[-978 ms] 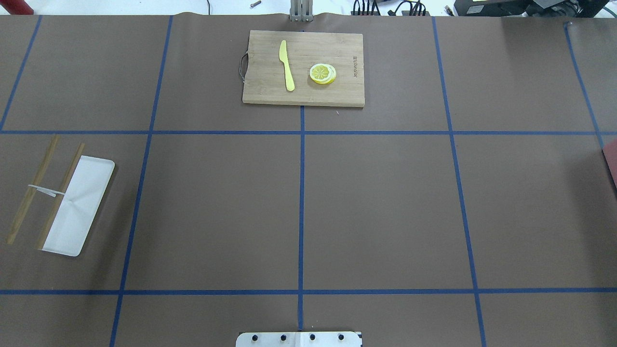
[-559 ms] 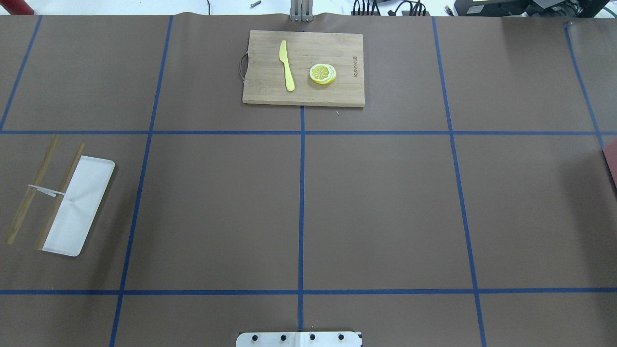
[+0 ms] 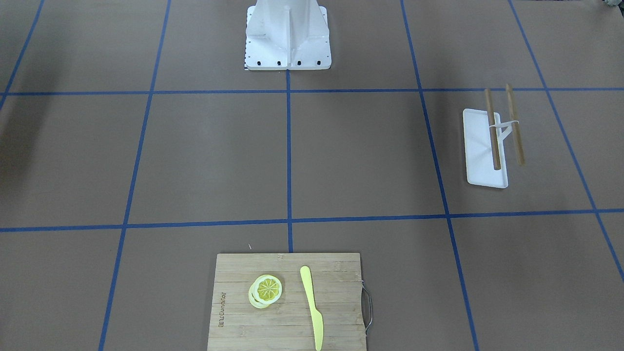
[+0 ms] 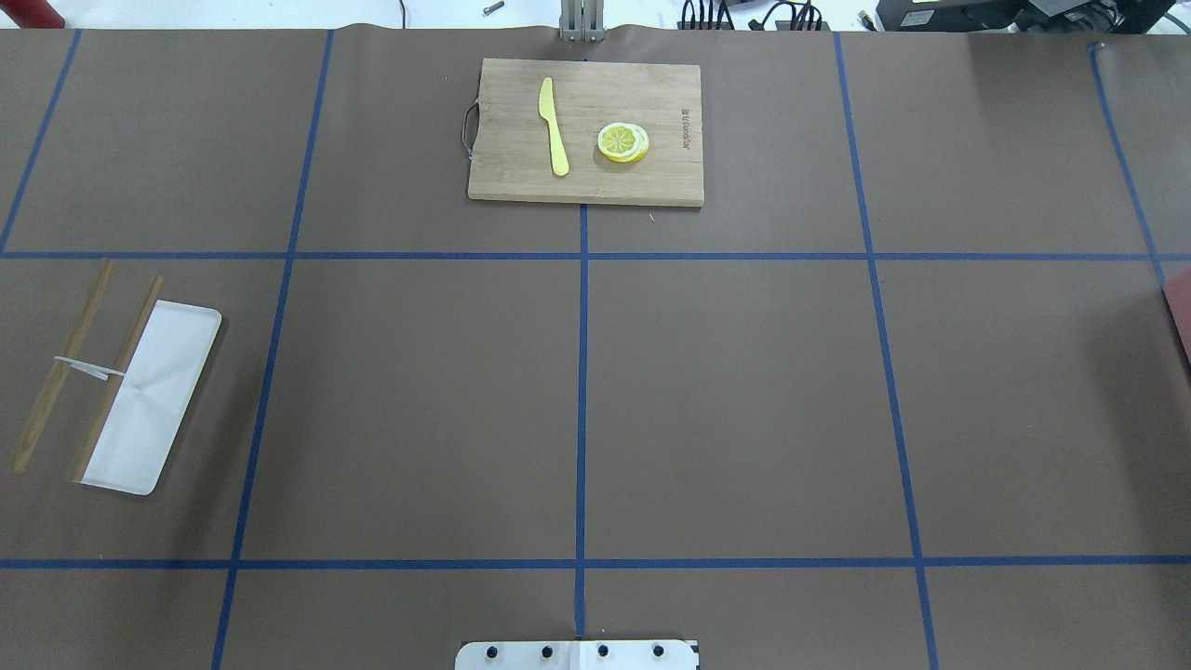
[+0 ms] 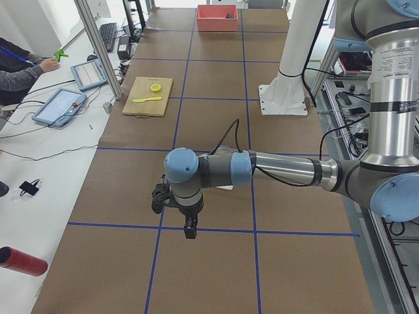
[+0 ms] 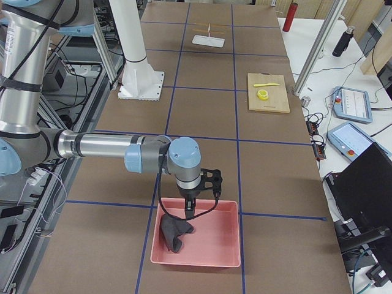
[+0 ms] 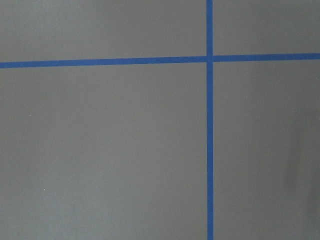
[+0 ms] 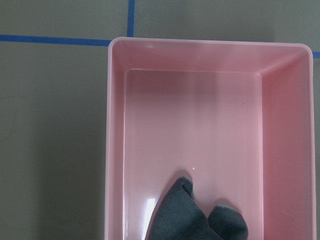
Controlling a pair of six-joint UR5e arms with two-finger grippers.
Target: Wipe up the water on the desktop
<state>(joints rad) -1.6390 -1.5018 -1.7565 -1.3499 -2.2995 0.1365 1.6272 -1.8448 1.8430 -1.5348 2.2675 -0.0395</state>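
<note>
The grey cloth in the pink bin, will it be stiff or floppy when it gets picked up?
Probably floppy: the grey cloth sits bunched in soft folds, so it would likely drape from a pinch. It is likely light too, since it looks like thin fabric. It seems unlikely to roll or slide, lying slumped in the pink bin.

light: bright, even | desktop (image 4: 744,409) shadows: soft — faint | focus: sharp
</note>
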